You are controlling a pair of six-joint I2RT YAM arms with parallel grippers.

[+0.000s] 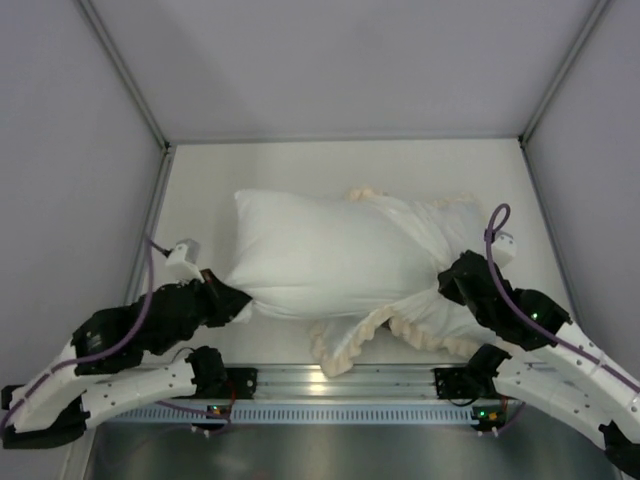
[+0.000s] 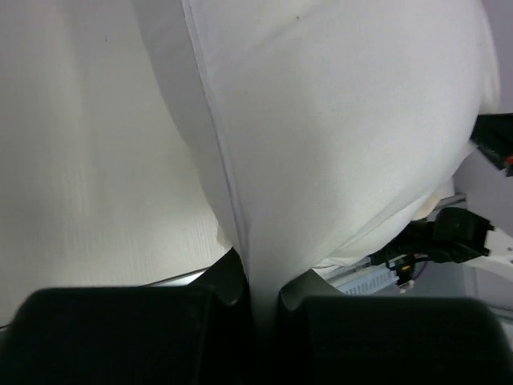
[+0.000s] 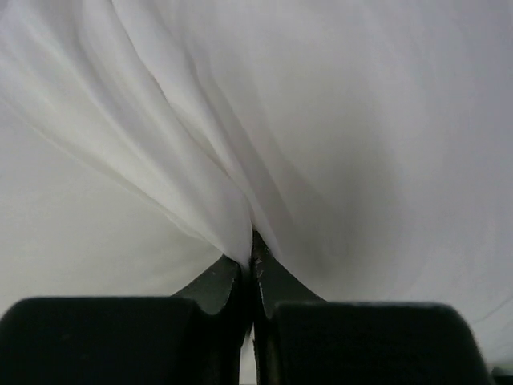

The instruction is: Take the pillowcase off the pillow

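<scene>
White pillow (image 1: pixel 320 255) lying on a table (image 1: pixel 200 190), with the pillowcase (image 1: pixel 440 318) bunched around its right end.
Left gripper (image 2: pixel 256 293) is pinched tight on the pillow's near-left corner seam; right gripper (image 3: pixel 252 269) is clamped on gathered white pillowcase folds, cream frill trailing toward the near edge.

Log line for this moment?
left jaws: shut on pillow corner | right jaws: shut on pillowcase | pillowcase: bunched at pillow's right end

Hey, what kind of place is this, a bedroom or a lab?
Probably a robot lab enclosure: plain grey panel walls, a white table, and robot arms bolted to an aluminium rail.
</scene>
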